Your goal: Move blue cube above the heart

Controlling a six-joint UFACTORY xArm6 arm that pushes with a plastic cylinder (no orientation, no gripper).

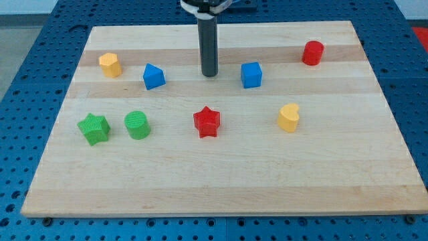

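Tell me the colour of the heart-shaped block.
Yellow: the yellow heart-shaped block, in the camera view.

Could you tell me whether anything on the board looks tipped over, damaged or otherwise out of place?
Nothing stands out. All eight blocks sit flat and apart on the wooden board, and my tip rests on bare wood to the view's left of the blue cube.

The surface point(221, 194) carried eight blocks: two blue, a cube point(251, 75) and a wedge-like block point(154, 76); two red, a star point(206, 122) and a cylinder point(312, 53); two green, a star point(93, 128) and a cylinder point(137, 125); two yellow, a heart point(289, 118) and a block point(110, 65) of unclear shape.
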